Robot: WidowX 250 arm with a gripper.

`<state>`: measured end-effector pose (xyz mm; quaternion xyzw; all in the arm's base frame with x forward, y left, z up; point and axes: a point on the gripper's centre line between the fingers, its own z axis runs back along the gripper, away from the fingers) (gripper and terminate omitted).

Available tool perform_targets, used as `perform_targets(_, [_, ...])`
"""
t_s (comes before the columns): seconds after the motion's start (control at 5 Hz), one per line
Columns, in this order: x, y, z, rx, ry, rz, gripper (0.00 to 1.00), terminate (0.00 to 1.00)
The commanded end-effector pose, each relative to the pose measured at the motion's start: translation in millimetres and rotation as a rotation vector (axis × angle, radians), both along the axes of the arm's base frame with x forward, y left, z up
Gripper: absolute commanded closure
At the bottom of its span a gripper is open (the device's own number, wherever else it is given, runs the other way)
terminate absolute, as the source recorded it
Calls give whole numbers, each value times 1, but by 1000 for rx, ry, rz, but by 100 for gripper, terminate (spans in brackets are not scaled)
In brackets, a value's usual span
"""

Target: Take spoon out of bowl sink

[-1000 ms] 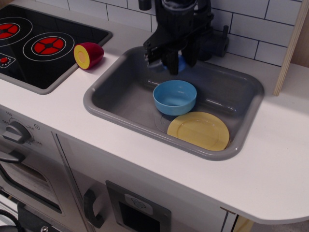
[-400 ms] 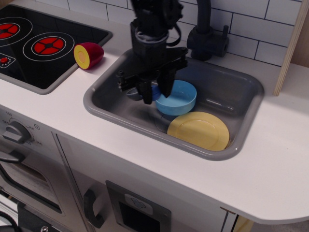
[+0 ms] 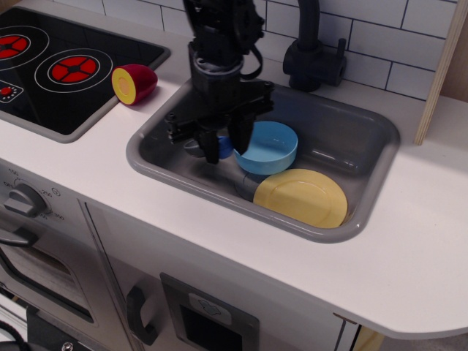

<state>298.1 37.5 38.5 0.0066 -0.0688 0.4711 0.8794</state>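
Note:
My black gripper (image 3: 224,149) reaches down into the left part of the grey sink (image 3: 148,165). It is shut on the small spoon (image 3: 193,148): the dark grey scoop sticks out to the left of the fingers and the light blue handle shows between them. The spoon is low over the sink floor, outside and just left of the light blue bowl (image 3: 269,145). The bowl stands upright in the middle of the sink, and its inside looks empty. I cannot tell whether the spoon touches the sink floor.
A flat yellow plate (image 3: 301,197) lies in the sink's front right, next to the bowl. A black faucet (image 3: 314,53) stands behind the sink. A red and yellow toy (image 3: 134,82) sits on the white counter beside the black stove (image 3: 66,69).
The gripper has moved from the back of the sink forward and left, carrying the spoon, and has come down beside the bowl's left side. The bowl and plate have not moved.

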Motion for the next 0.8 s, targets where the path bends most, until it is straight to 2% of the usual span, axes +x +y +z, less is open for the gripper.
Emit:
perform_targets(0.0, [-2,19,-10,20,39,-9,100,0])
perform_targets(0.2, [-6,23,-12,15,50,-25,0,0])
perform_targets(0.6, [-11,24,-3,8,77,-13,0,0])
